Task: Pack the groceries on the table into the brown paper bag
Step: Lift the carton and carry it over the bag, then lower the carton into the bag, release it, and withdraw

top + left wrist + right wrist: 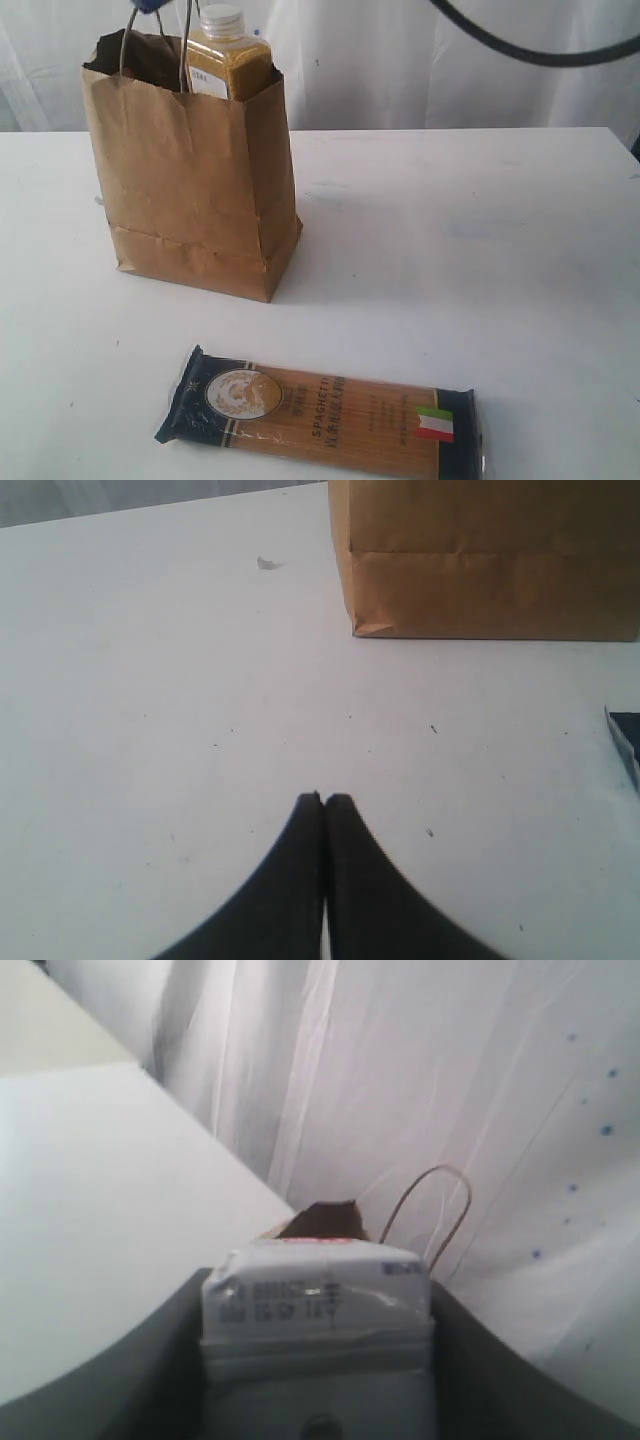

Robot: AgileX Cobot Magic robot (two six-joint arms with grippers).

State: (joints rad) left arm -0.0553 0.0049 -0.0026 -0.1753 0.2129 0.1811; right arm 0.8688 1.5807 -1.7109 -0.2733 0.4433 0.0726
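The right pincer (320, 1285) is clamped on the carton (318, 1310), one dark finger hugging each side. It hangs in the air close to the bag (190, 170). In that wrist's view the bag's dark mouth (322, 1220) lies straight ahead of the carton, just past its front end. A cord handle (432, 1210) loops up beyond the mouth.

That's what the drop turns on, I'd say: the carton has to go forward over the rim and then down. It has to miss the handles and the bottle (228, 55), which stands upright inside the bag beside them, its white cap poking above the rim. The free room looks to be on the handle side of the bottle.

From across the room, a blue scrap (150, 6) shows at the top edge, right over the bag's handles. It's too cropped to tell whether that is the carton or the arm.

The left pincer (323, 802) is pressed shut on nothing. It hangs well above bare desk (150, 680), off the foot of the bag and apart from it.

The spaghetti (320, 410) lies flat on the desk in front of the bag, well clear of it, with its long axis running roughly alongside the bag's broad face. One blue corner of it just shows in the left wrist's view, so the left arm looks the nearer one for that packet. It would need to release and span the narrow width, and a packet that long likely has to go in on end.
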